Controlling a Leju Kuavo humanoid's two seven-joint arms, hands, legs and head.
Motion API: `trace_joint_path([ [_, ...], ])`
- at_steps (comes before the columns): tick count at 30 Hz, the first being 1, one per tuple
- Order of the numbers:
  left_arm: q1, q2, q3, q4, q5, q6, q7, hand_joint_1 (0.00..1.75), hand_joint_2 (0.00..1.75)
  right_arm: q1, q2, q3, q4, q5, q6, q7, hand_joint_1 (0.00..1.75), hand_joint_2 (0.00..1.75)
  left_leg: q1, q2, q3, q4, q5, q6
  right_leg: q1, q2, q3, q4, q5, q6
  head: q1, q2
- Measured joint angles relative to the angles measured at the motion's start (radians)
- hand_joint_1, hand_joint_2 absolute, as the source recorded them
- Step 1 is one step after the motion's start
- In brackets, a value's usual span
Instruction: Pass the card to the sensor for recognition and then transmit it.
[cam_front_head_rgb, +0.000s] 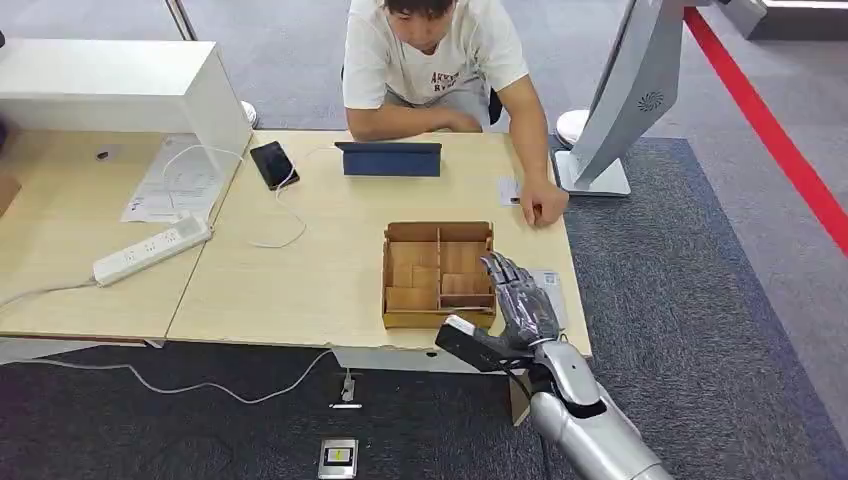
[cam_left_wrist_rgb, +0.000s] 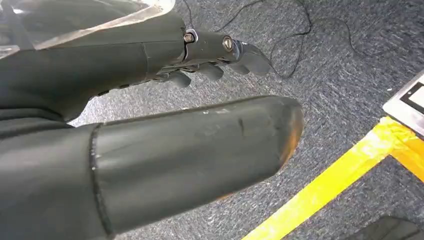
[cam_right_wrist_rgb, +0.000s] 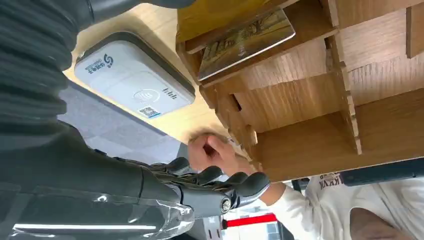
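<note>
The worktop (cam_front_head_rgb: 300, 270) is light wood and stands on dark grey carpet; a red stripe (cam_front_head_rgb: 770, 130) runs over the floor far from the wooden box. The wooden box (cam_front_head_rgb: 438, 275), an open tray with several compartments, is the landmark near the worktop's front edge. Beyond the box, a person (cam_front_head_rgb: 435, 65) in a white shirt sits at the far side, one hand (cam_front_head_rgb: 543, 205) resting on the worktop. A dark tablet (cam_front_head_rgb: 389, 158), a black phone (cam_front_head_rgb: 273, 164) and a white power strip (cam_front_head_rgb: 152, 250) lie farther from the box.

The card (cam_right_wrist_rgb: 245, 42) has a gold-brown printed face and lies tilted in one compartment of the box. The sensor (cam_right_wrist_rgb: 134, 82), a white flat reader with a grey rim and a small label, lies on the worktop just beside the box.

The right hand (cam_front_head_rgb: 510, 305) hovers at the box's near corner, fingers (cam_right_wrist_rgb: 235, 182) spread and holding nothing. The right wrist view shows the card and the sensor clearly. The left hand (cam_left_wrist_rgb: 165, 100) hangs over carpet beside yellow floor tape (cam_left_wrist_rgb: 340, 185), fingers apart, nothing in it.
</note>
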Motion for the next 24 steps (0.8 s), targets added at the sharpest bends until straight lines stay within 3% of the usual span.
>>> trace_joint_path([
  [18, 0.000, 0.000, 0.000, 0.000, 0.000, 0.000, 0.006, 0.00, 0.00, -0.024, 0.027, -0.002, 0.076, 0.005, -0.023, -0.026, 0.00, 1.75, 0.000, 0.000, 0.000, 0.000, 0.000, 0.000, 0.000, 0.000, 0.000, 0.000, 0.000, 0.000, 0.000, 0.000],
  [24, 0.000, 0.000, -0.001, 0.000, 0.000, 0.000, 0.001, 0.00, 0.00, -0.031, 0.045, -0.002, 0.091, 0.007, -0.016, -0.063, 0.00, 1.75, 0.000, 0.000, 0.000, 0.000, 0.000, 0.000, 0.000, 0.000, 0.000, 0.000, 0.000, 0.000, 0.000, 0.000],
])
